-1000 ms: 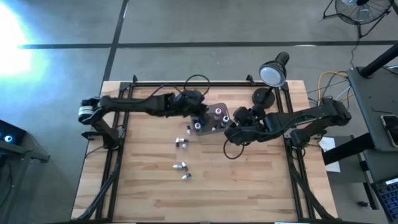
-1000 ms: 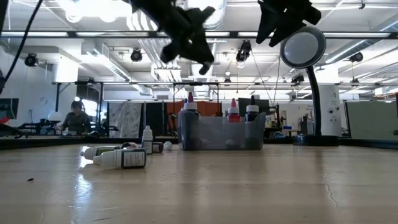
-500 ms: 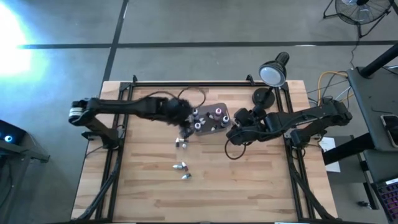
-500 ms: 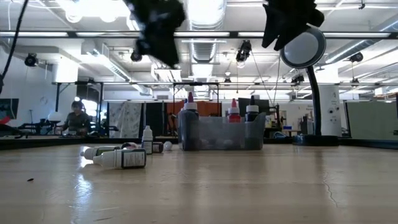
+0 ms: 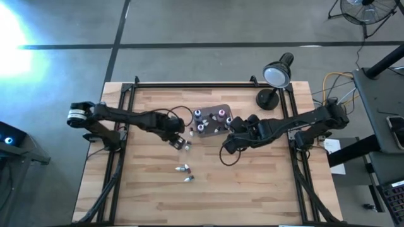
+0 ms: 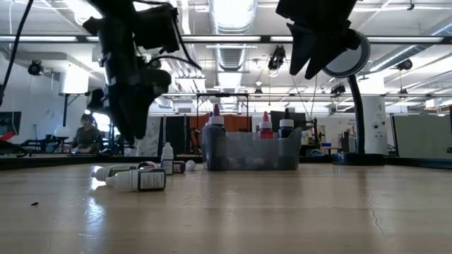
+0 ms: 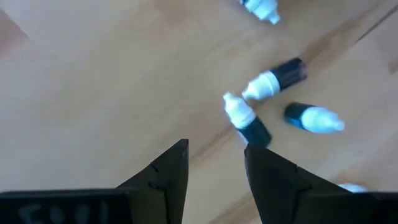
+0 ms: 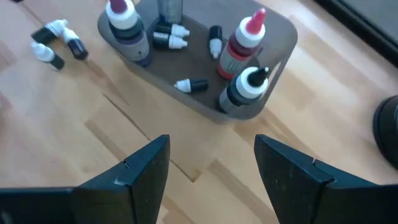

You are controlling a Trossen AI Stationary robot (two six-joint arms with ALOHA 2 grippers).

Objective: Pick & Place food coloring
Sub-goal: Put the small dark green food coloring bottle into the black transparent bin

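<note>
Several tiny food coloring bottles lie on their sides on the wooden table: a cluster [image 5: 184, 144] by my left gripper and three more [image 5: 185, 173] nearer the front. In the left wrist view the closest one [image 7: 247, 121] has a white cap and a dark body. My left gripper [image 5: 177, 134] [image 7: 214, 165] hangs open just above the table, pointing steeply down, beside that cluster. The smoky-grey tub [image 5: 213, 120] [image 8: 205, 102] holds upright and lying bottles. My right gripper [image 5: 226, 144] [image 8: 211, 168] hovers open on the tub's near right side.
A round desk lamp [image 5: 278, 74] stands at the table's far right corner. A black frame rail [image 5: 120, 157] runs along the table's left and right sides. Bare wood stretches across the near half of the table [image 5: 252, 189].
My left gripper has swung from above the tub toward the table's left and near side, dropping low and tipping to point steeply down beside the loose bottles. My right gripper has sunk a little beside the tub.
</note>
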